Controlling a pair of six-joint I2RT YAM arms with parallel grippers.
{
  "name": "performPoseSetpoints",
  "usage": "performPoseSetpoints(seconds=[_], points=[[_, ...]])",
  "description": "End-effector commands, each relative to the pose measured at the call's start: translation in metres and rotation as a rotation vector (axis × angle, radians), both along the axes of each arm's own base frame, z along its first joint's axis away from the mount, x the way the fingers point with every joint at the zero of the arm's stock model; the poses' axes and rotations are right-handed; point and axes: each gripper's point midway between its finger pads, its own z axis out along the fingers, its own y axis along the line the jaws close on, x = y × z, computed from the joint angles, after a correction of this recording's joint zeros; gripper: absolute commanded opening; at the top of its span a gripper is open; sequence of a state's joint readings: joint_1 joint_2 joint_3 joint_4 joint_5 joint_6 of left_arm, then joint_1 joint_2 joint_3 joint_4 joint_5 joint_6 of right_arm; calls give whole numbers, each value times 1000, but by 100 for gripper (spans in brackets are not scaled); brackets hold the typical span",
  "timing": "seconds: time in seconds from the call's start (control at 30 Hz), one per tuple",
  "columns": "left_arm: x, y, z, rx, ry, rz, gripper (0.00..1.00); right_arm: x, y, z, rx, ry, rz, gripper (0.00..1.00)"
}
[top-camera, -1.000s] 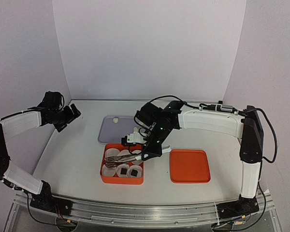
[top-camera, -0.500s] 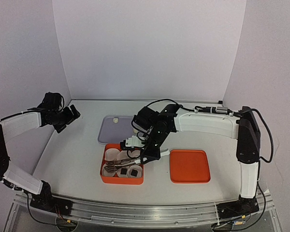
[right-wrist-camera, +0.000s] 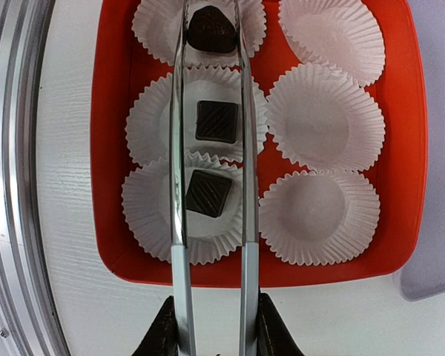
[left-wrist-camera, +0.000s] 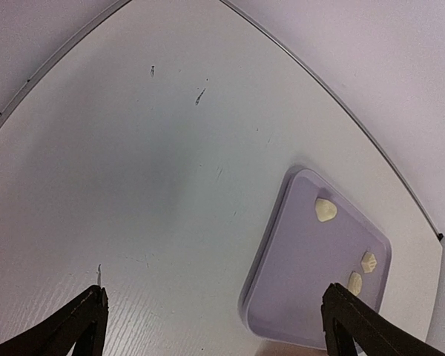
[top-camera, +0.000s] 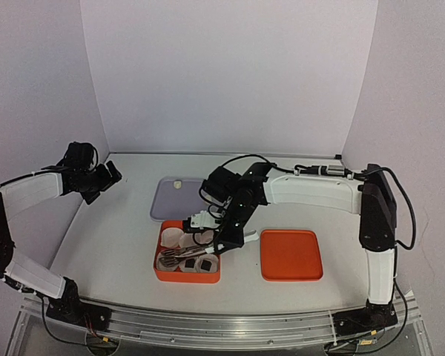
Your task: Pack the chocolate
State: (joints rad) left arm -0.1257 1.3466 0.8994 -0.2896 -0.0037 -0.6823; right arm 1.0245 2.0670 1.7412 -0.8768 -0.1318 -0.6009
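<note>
The tongs (right-wrist-camera: 177, 222) were clamped in the right gripper (right-wrist-camera: 211, 330), a dark chocolate (right-wrist-camera: 211, 31) pinched ahead; the left gripper (left-wrist-camera: 215, 326) was held apart.

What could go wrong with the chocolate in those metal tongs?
1. The dark chocolate sits between the tongs, over a paper cup. If it slips out crooked, it might land on the frilly edge and not in the middle.
2. The tongs stretch right across two filled cups. If the right gripper pulls back low, it might drag those cups or bump their chocolates.
</note>
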Motion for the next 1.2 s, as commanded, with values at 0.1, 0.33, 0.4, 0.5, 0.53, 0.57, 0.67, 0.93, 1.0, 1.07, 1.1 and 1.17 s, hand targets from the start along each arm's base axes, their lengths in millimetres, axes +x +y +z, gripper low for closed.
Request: performPoseSetpoints(seconds=[0.1,0.33,0.4,0.5,0.53,0.57,0.67,0.93,1.0,1.07,1.1,1.17], points=[[-5,3,10,7,-26,14,100,1,19,12,53,-2,1,21],[-4,2,8,3,-23,6,100,2,20,15,56,-13,-2,29],[-3,1,7,2,-21,3,100,3,19,15,54,-18,-2,31],[-3,1,8,2,-22,4,100,4,19,16,53,-26,-1,33],[-3,1,8,2,-22,4,100,4,19,16,54,-26,-1,33],[-3,1,8,1,-22,4,100,4,19,17,55,-25,0,34],[-2,1,9,-1,-24,2,100,3,19,19,59,-26,2,34],[-2,-1,10,-3,-28,-3,100,1,19,35,93,-40,14,34],[-1,-1,10,-4,-30,-2,100,2,18,42,102,-55,11,34],[-1,-1,10,-5,-30,-2,100,3,16,49,109,-73,8,34],[-1,-1,10,-5,-31,-2,100,3,14,52,112,-81,7,34],[0,-1,10,-6,-31,-1,100,4,11,58,116,-100,7,34]])
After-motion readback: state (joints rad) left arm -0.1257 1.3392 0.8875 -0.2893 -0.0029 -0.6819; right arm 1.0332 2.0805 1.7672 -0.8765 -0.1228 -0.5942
